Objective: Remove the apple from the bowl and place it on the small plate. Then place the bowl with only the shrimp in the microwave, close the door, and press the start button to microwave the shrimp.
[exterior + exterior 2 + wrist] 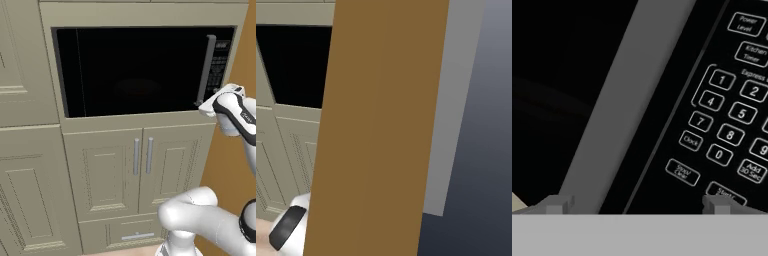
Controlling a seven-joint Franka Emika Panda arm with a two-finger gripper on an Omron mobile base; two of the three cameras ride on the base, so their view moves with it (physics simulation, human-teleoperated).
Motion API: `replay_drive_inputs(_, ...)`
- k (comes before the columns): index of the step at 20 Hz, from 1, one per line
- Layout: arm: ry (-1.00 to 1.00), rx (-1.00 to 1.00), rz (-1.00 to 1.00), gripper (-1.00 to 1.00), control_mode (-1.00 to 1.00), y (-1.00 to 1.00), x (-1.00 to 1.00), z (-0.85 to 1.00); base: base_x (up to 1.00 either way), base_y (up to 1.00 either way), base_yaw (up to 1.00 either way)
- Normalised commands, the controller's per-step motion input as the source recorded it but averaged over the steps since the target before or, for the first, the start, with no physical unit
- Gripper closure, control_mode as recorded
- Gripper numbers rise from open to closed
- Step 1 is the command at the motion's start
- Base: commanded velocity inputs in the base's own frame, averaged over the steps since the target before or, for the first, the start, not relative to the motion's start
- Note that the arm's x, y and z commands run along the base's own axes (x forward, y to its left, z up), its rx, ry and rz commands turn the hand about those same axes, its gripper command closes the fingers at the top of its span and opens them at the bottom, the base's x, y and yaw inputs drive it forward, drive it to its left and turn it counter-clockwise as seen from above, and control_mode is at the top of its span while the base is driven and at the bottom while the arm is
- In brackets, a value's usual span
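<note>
**Hand at the microwave's control panel, door shut**

From the left base view you get the whole microwave [145, 70], set in beige cabinetry, with its door [130, 70] closed and the long grey bar handle [205, 70] standing upright near the right edge. The arm's hand reaches in from the right, level with the lower end of that handle, just in front of the keypad strip [218, 62].

The hand view gives you what the base cameras cannot: the keypad [732, 120] up close, tilted in the picture, with number keys, a Clock key, Stop/Clear, Add 30 Sec and, at the bottom, the Start button [726, 193], partly covered by one finger tip. The handle [622, 110] runs as a grey diagonal band beside the dark glass. The fingers [638, 204] stand wide apart and hold nothing, one tip low on the handle side, the other over the Start key; you cannot tell whether it touches.

The right base view is mostly blocked by a brown side panel [381, 125]; you see a sliver of the dark door [296, 65] and cabinet fronts [286, 155] at far left.

Through the black glass you cannot make out the turntable or anything inside.
</note>
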Motion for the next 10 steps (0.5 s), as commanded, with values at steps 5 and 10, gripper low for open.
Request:
replay_drive_inputs(5, 0.01, 0.00, 0.00, -1.00, -1.00, -0.12, 0.35, -0.09, 0.00, 0.00, 0.00)
replay_drive_inputs(10, 0.06, 0.00, 0.00, -1.00, -1.00, -0.08, 0.55, 0.00, 0.00, 0.00, 0.00)
